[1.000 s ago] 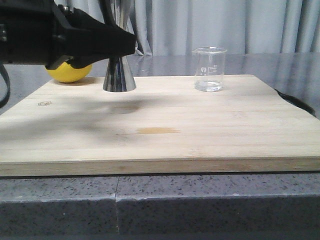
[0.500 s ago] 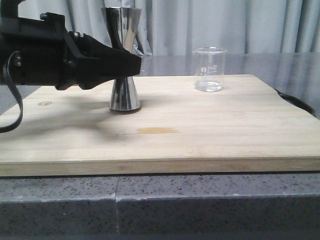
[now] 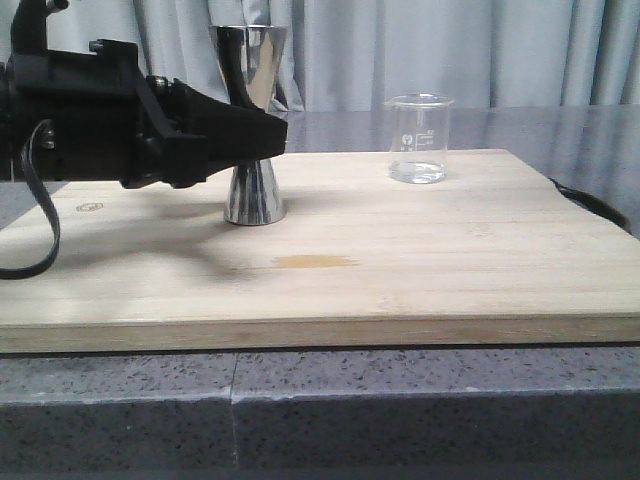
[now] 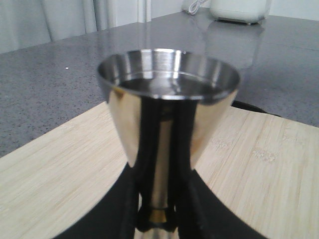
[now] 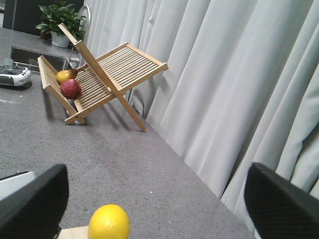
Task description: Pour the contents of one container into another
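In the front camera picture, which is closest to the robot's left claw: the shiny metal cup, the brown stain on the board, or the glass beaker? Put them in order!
1. The metal cup: the left gripper is closed around its thin waist.
2. The brown stain: on the board, a bit right of the cup and closer to the camera.
3. The glass beaker: farthest, off to the right, near the board's back edge.

Jigger (image 3: 254, 120) waist behind left hand (image 3: 262, 133)

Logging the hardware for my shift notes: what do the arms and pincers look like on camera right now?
The left pincer is matte black, blocky at the wrist and tapering to a wedge, with a black cable looping beneath it. The right pincer shows two wide-set black fingers with rounded ends. No markings are visible.
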